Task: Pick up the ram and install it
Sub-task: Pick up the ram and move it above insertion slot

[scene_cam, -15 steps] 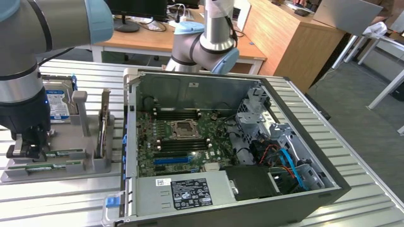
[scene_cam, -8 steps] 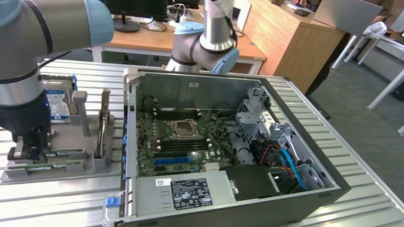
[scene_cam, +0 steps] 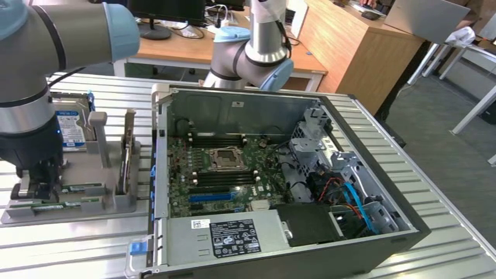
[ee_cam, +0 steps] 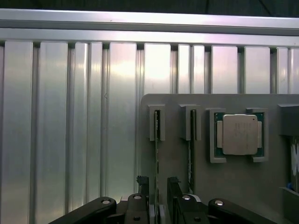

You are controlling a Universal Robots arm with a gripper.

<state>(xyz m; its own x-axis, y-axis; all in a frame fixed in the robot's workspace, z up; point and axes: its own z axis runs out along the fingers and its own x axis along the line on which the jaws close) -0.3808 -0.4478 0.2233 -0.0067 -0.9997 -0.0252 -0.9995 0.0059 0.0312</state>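
Wrist view: the gripper (ee_cam: 158,183) hangs low over the grey tray (ee_cam: 176,156), its 2 fingers (ee_cam: 143,186) spread wide and straddling the ram (ee_cam: 157,144) — a gap shows on each side, so nothing is grasped. The ram stands on edge in its slot, the 2nd stick (ee_cam: 192,140) just beside it and the silver processor (ee_cam: 239,134) further along. In the exterior view the open computer case (scene_cam: 287,192) lies on the slatted table (scene_cam: 69,250) — to the exterior view's right of the tray.
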